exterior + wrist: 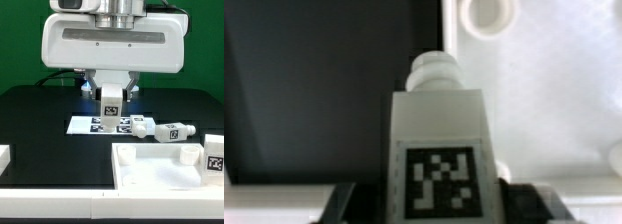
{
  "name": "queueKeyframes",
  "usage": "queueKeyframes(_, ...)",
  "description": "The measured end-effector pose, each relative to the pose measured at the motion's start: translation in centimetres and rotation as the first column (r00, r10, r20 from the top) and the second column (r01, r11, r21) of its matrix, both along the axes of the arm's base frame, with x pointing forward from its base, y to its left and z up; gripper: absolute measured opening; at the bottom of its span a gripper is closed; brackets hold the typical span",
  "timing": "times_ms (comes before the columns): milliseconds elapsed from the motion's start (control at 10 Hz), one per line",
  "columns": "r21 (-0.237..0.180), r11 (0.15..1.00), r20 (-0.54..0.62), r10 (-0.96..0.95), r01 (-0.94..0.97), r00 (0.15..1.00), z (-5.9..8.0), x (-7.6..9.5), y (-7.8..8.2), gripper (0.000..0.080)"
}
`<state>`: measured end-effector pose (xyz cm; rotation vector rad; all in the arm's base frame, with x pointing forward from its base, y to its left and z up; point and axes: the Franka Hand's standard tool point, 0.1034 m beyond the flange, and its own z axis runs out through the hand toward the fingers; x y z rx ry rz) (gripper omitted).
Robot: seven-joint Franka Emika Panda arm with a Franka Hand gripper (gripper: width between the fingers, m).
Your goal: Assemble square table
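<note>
The square table top (150, 172), a white tray with a raised rim, lay on the black desk (40, 120) in the lower right of the exterior view. The exterior view showed a leg standing upright in its near right corner. One leg (108, 108) hung upright in the middle of that frame, clear of the desk. The claw (108, 95) was closed on its tagged body.

The wrist view showed the same leg (438, 130) with its tag facing the camera. Its narrower end pointed away from the claw (441, 205), toward the white surface of the top (562, 90). A round screw hole (491, 15) in the top lay near that tip but not in line with it. Gripped by the thick end with the narrow end leading, the leg seemed set up to be lowered and twisted into a corner. Judging by the offset, it would have to be carried across to the hole first.

A second leg (145, 128) and a third leg (176, 131) lay on their sides just beyond the top's far rim, right of centre and close together, probably parked within easy reach. A fourth leg (213, 156) sat at the right edge of the frame, upright in the top's near right corner. The marker board (85, 126) lay flat on the desk, showing just below the claw at centre.
</note>
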<state>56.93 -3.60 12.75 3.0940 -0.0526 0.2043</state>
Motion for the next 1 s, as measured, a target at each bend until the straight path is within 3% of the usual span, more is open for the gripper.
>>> queueKeyframes(200,-0.02,1.0,0.141,0.008,-0.005,0.99,0.8,1.9,0.2,0.0284)
queueKeyframes(400,-0.008,1.0,0.232,-0.021,0.023,0.973,0.7,3.1,1.9,0.0284)
queueKeyframes(600,-0.039,0.999,0.392,-0.013,0.031,0.92,2.6,5.0,1.9,0.0284)
queueKeyframes(800,-0.09,0.995,0.467,0.009,0.037,0.884,1.9,4.2,0.9,0.0284)
queueKeyframes(1000,-0.092,0.995,0.471,0.011,0.037,0.882,1.9,4.3,0.9,0.0284)
